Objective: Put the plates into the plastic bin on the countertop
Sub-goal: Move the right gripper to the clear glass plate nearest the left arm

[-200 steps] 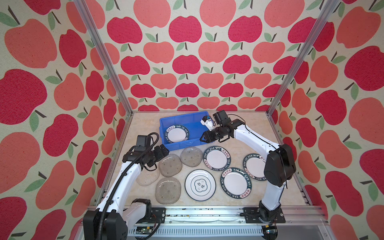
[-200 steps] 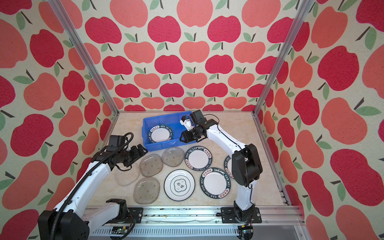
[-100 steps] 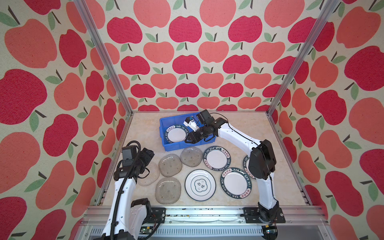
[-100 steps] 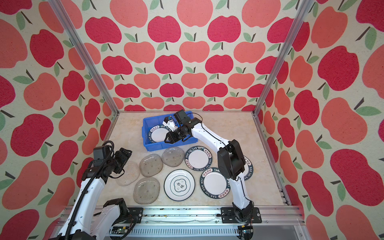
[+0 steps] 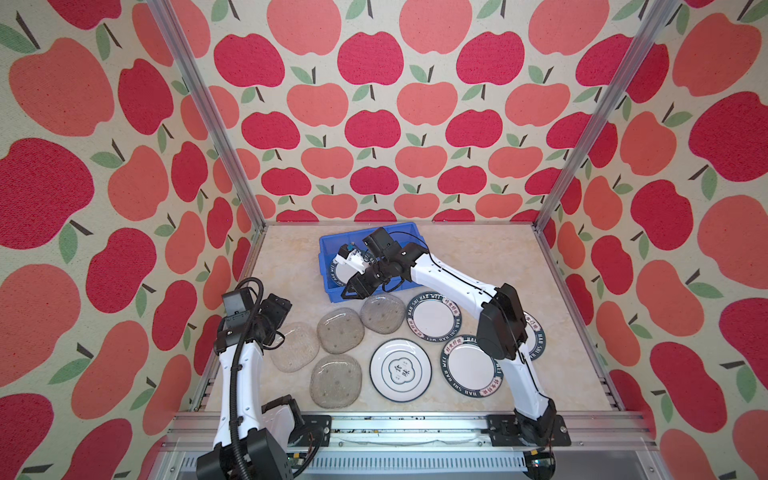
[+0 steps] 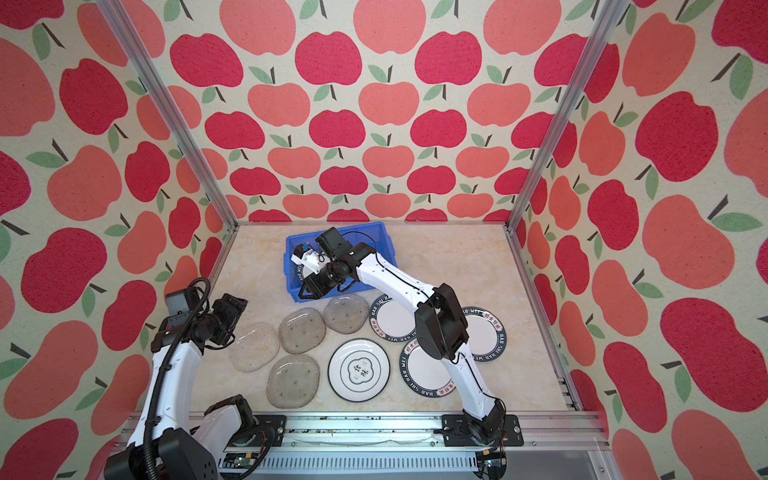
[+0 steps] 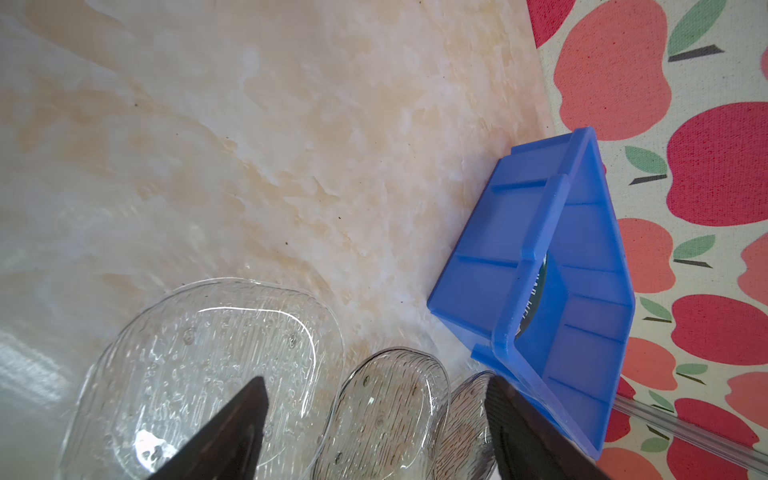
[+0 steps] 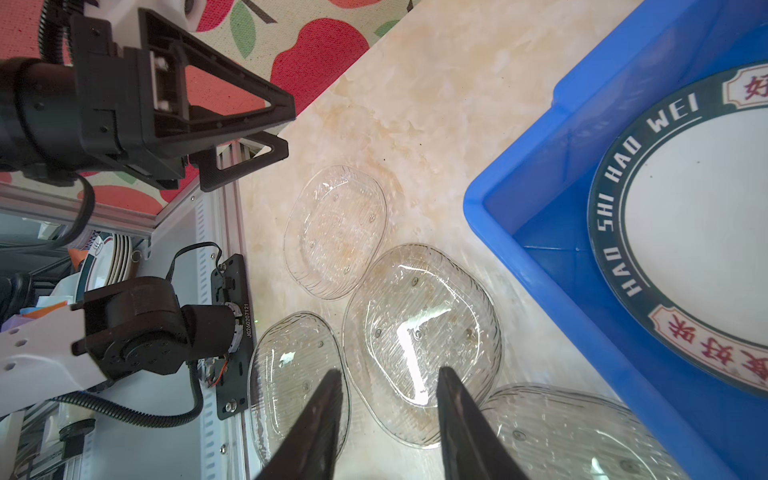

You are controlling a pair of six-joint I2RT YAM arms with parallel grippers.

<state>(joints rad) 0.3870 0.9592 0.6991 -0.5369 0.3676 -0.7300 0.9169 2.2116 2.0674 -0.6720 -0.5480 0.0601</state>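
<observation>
The blue plastic bin (image 5: 409,237) stands at the back of the countertop (image 5: 478,257), and one green-rimmed plate (image 8: 685,232) lies in it. In front of it lie several grey glass plates (image 5: 340,330), three green-rimmed plates (image 5: 434,316) and an emblem plate (image 5: 401,370). My right gripper (image 5: 347,294) hangs open and empty over the bin's front left corner, above the glass plates (image 8: 419,332). At the left edge, my left gripper (image 5: 282,309) is wide open and empty beside the leftmost glass plate (image 7: 199,361).
Apple-patterned walls and aluminium rails (image 5: 249,266) close in the countertop on three sides. My right arm's elbow (image 5: 498,328) covers part of the rightmost plate (image 5: 536,336). A strip of bare countertop (image 6: 436,245) lies right of the bin.
My right gripper swept left across the bin to its front left corner. My left arm drew back from over the glass plates to the left edge.
</observation>
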